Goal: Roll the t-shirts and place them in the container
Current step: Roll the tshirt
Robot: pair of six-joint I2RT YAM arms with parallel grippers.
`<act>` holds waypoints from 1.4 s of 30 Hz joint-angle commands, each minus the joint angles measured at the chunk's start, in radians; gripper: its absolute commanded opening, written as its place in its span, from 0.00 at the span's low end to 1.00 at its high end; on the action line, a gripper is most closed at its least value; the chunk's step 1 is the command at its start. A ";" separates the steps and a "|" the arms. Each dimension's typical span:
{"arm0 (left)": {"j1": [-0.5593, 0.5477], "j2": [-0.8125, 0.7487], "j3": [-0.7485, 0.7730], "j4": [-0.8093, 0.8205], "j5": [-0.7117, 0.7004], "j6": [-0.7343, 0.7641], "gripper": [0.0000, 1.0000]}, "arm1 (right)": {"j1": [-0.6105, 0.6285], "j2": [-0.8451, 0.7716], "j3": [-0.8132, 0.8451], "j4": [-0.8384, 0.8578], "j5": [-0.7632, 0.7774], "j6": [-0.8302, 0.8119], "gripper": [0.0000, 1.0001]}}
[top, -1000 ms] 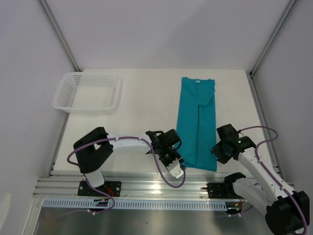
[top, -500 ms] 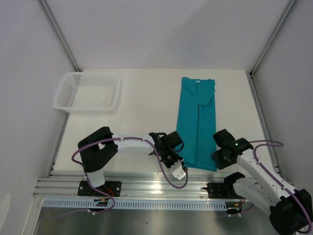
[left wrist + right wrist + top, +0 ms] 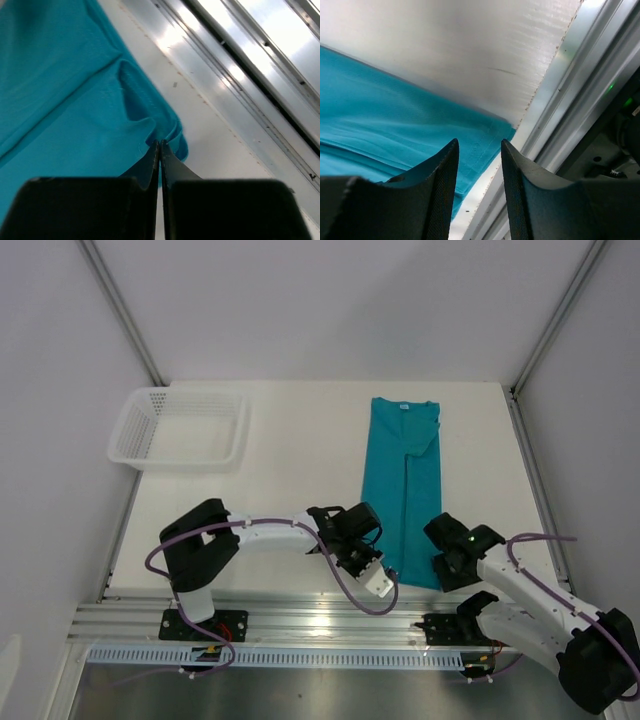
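The teal t-shirt [image 3: 405, 490] lies folded into a long narrow strip on the white table, with its collar and white label at the far end. My left gripper [image 3: 386, 568] sits at the strip's near left corner. In the left wrist view its jaws [image 3: 160, 142] are pressed together, with the puckered hem corner of the t-shirt [image 3: 65, 90] pinched at their tips. My right gripper [image 3: 440, 565] hovers over the near right corner. It stands open [image 3: 479, 142], and the t-shirt's [image 3: 380, 110] hem corner lies flat below, between its fingers.
A white mesh basket [image 3: 180, 428] stands at the far left of the table. The aluminium rail [image 3: 300, 620] that carries the arm bases runs just beyond the table's near edge, close to both grippers [image 3: 260, 60] [image 3: 585, 100].
The left jaws have closed on the hem corner, after the gripper slid slightly right to it. The right gripper has moved nearer, over the near right corner, and stays open.
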 commanded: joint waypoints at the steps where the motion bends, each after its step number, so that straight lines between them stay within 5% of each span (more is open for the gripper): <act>1: 0.020 -0.002 0.074 0.024 0.020 -0.108 0.01 | 0.002 -0.037 0.037 -0.044 0.103 0.051 0.43; 5: 0.050 0.009 0.140 -0.008 0.033 -0.183 0.01 | -0.071 -0.065 0.103 0.064 0.160 -0.253 0.44; 6: 0.058 0.016 0.146 -0.014 0.040 -0.186 0.01 | -0.091 -0.070 0.132 0.106 0.160 -0.439 0.44; 10: 0.067 0.020 0.146 -0.031 0.041 -0.156 0.01 | -0.234 -0.073 0.178 0.365 -0.073 -0.957 0.45; 14: 0.067 0.015 0.137 -0.043 0.050 -0.155 0.01 | -0.375 0.002 0.269 0.312 -0.235 -1.211 0.44; 19: 0.081 0.007 0.136 -0.062 0.055 -0.157 0.01 | -0.530 0.081 0.243 0.157 -0.346 -1.109 0.48; 24: 0.081 -0.005 0.123 -0.043 0.047 -0.142 0.01 | -0.486 0.052 0.082 0.143 -0.297 -0.888 0.45; 30: 0.084 -0.013 0.114 -0.036 0.061 -0.143 0.01 | -0.386 0.064 0.088 0.109 -0.159 -0.673 0.57; 42: 0.092 -0.025 0.094 -0.026 0.052 -0.152 0.01 | -0.300 0.188 0.011 0.184 -0.137 -0.530 0.54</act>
